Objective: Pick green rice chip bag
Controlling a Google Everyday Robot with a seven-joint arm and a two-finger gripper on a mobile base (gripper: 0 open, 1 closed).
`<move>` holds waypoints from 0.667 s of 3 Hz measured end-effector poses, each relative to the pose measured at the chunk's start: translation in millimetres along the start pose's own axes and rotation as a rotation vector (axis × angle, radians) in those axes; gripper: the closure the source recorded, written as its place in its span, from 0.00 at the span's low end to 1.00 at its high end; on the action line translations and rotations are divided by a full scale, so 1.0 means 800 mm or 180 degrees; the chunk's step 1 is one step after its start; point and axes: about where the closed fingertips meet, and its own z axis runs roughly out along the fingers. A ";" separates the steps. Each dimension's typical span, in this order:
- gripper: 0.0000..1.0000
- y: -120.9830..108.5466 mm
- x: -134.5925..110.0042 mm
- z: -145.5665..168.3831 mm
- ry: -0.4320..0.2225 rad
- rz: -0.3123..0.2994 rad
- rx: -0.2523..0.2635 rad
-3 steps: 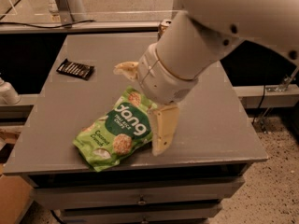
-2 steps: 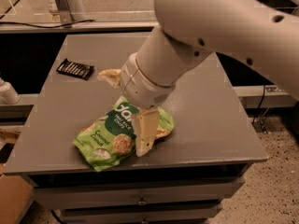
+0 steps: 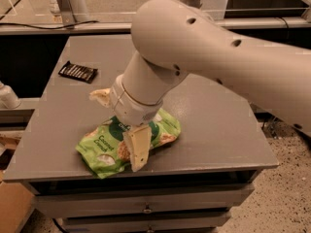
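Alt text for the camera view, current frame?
A white robot arm holds its two-finger gripper low over a bright lime-green crinkly snack bag near the front edge of a grey tabletop, its open fingers straddling the bag. A small black striped wrapper lies at the far left.

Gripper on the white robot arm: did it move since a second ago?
Yes. The cream two-finger gripper slid toward the grey table's front edge and nearer the black striped wrapper's side; it is now over the lime-green crinkly chip bag.
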 end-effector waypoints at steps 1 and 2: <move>0.16 -0.001 -0.001 0.004 0.0056 0.0001 -0.0007; 0.39 0.000 -0.002 0.003 0.0083 0.0016 0.0000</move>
